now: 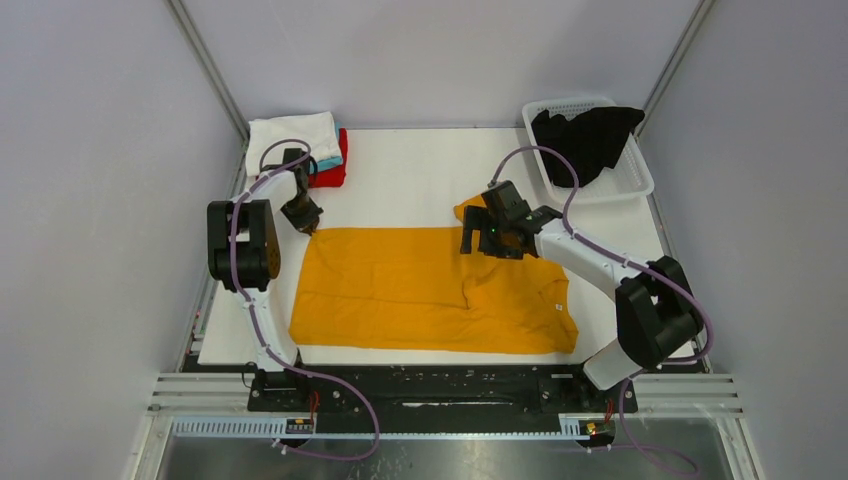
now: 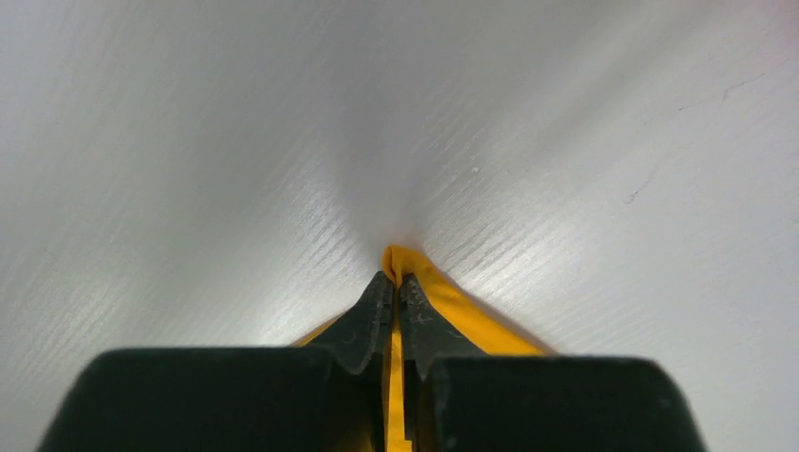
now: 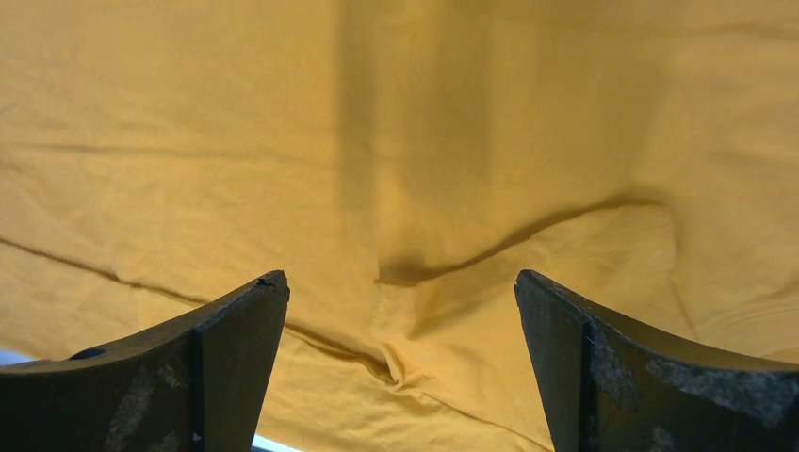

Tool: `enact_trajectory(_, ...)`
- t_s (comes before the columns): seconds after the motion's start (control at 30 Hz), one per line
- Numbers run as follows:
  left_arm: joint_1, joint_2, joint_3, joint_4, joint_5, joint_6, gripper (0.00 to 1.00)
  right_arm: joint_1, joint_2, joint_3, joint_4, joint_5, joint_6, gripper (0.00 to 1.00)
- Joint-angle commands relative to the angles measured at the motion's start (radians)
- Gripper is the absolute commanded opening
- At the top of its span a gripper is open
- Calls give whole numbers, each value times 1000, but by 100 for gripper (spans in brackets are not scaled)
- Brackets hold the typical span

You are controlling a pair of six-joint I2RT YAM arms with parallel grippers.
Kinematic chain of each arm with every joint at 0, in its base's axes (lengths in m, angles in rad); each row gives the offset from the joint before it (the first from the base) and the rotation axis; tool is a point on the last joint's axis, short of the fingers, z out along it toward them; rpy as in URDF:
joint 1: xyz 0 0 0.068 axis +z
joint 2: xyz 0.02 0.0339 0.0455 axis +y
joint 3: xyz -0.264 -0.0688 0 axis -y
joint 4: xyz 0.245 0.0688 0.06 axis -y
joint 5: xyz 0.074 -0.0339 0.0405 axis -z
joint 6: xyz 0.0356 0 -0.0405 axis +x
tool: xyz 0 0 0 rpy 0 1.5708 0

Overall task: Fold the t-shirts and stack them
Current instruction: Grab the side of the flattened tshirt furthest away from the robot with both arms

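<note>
The orange shirt (image 1: 420,288) lies spread flat across the near half of the desk (image 1: 410,175). The left end effector (image 2: 396,282) is clamped on its far-left corner, probably to carry that edge over for a fold. The right end effector (image 3: 400,282) hangs over the wrinkled far-right part with its fingers apart, seemingly ready to pinch there. A white shirt (image 1: 290,135), teal shirt (image 1: 328,162) and red shirt (image 1: 338,174) sit stacked at the far-left corner. The black shirt (image 1: 585,140) waits in the basket (image 1: 632,185).
</note>
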Motion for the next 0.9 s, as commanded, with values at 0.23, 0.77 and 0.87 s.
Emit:
enact_trajectory(0.23,4,-1,6,-26,-30,24,0,-108,390,621,-178,204,-176,100)
enact_trajectory(0.77,4,-45,-37,4,-26,39,0,-190,1026,1476,-524,211,-239,98)
enact_trajectory(0.87,4,-49,-47,16,-16,41,0,-194,1037,1444,-553,196,-240,99)
